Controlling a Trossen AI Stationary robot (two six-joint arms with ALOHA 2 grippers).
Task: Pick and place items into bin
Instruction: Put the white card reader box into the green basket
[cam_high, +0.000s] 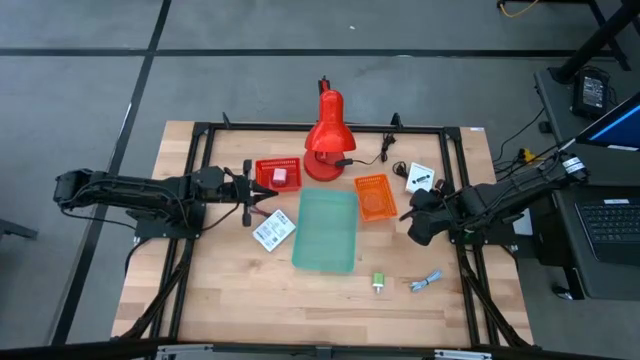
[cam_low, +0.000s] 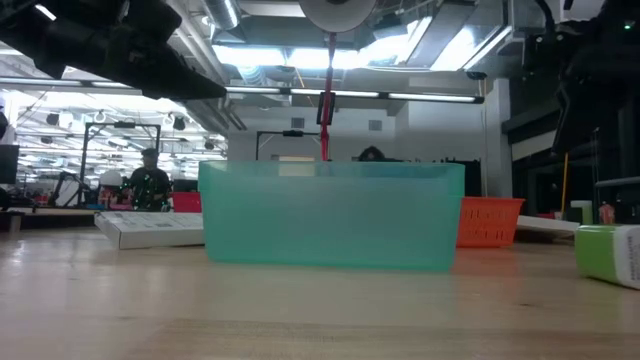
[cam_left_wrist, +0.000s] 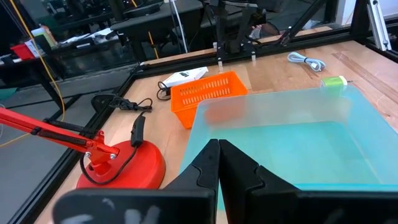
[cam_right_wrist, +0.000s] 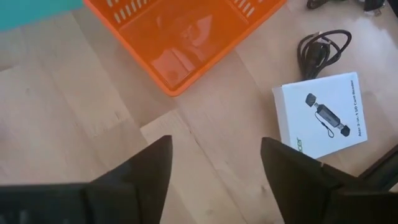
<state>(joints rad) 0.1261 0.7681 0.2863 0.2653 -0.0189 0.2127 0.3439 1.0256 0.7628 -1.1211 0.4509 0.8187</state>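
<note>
A teal bin (cam_high: 326, 230) stands mid-table. Left of it a white printed packet (cam_high: 272, 232) lies flat. A pink cube (cam_high: 281, 176) sits in a red basket (cam_high: 278, 174). A white box (cam_right_wrist: 323, 115) and a black coiled cable (cam_right_wrist: 323, 46) lie at the far right. A green block (cam_high: 380, 283) and a blue-white bundled cable rest near the front. My left gripper (cam_left_wrist: 219, 155) is shut and empty, above the table left of the bin. My right gripper (cam_right_wrist: 216, 146) is open over bare wood, between the orange basket (cam_right_wrist: 186, 31) and the white box.
A red desk lamp (cam_high: 326, 140) stands at the far middle, its cord running right. The orange basket (cam_high: 375, 196) sits against the bin's far right corner. A black frame (cam_high: 200, 130) borders the tabletop. Bare wood lies along the near edge.
</note>
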